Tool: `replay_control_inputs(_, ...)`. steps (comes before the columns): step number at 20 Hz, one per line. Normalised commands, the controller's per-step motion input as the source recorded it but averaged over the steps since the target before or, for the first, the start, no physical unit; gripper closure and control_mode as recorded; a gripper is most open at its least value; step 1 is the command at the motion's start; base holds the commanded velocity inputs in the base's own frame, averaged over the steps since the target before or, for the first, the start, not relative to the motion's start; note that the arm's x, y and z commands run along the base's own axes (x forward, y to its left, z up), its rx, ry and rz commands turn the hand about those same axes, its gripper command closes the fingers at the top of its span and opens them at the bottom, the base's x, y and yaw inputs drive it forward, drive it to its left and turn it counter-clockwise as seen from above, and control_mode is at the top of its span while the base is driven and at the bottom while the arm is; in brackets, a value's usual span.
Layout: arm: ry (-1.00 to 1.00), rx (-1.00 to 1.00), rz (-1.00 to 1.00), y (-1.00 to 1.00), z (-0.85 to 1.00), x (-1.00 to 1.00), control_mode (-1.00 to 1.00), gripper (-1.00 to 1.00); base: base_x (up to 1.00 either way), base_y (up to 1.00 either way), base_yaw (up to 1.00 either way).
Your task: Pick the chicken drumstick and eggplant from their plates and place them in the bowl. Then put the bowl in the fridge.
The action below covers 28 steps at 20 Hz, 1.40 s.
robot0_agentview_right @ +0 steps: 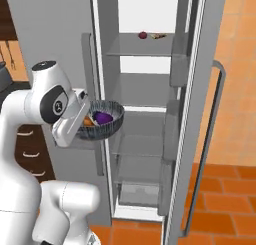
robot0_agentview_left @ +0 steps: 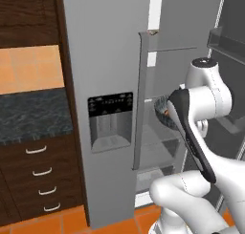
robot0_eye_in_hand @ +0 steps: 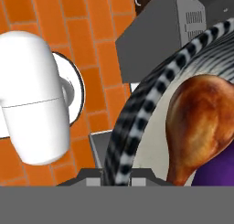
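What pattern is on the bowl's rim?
Black-and-white checks on the bowl rim, clearest in the hand view.

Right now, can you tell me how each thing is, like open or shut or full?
fridge: door open, shelves showing.
bowl: held up at the fridge opening, food inside.
chicken drumstick: lying in the bowl.
eggplant: in the bowl beside the drumstick.
gripper: shut on the bowl's rim.

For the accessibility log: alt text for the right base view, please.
The white arm's gripper holds a dark grey speckled bowl, carrying a purple eggplant and orange-brown drumstick, in front of the open light grey fridge and its glass shelves.
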Motion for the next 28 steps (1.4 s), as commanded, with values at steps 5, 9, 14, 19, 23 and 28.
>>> replay_control_inputs(5,0.00,0.00,0.00,0.00,0.00,0.00,1.00,1.00,0.62,-0.35,-0.01)
replay_control_inputs(9,0.00,0.00,0.00,0.00,0.00,0.00,1.00,1.00,0.30,-0.61,0.02)
replay_control_inputs(14,0.00,0.00,0.00,0.00,0.00,0.00,1.00,1.00,0.52,-0.07,0.00)
replay_control_inputs(19,0.00,0.00,0.00,0.00,0.00,0.00,1.00,1.00,0.64,-0.02,0.00)
replay_control_inputs(23,0.00,0.00,0.00,0.00,0.00,0.00,1.00,1.00,0.13,-0.14,0.00)
replay_control_inputs(28,0.00,0.06,0.11,-0.11,-0.24,0.16,-1.00,1.00,0.00,-0.04,0.01)
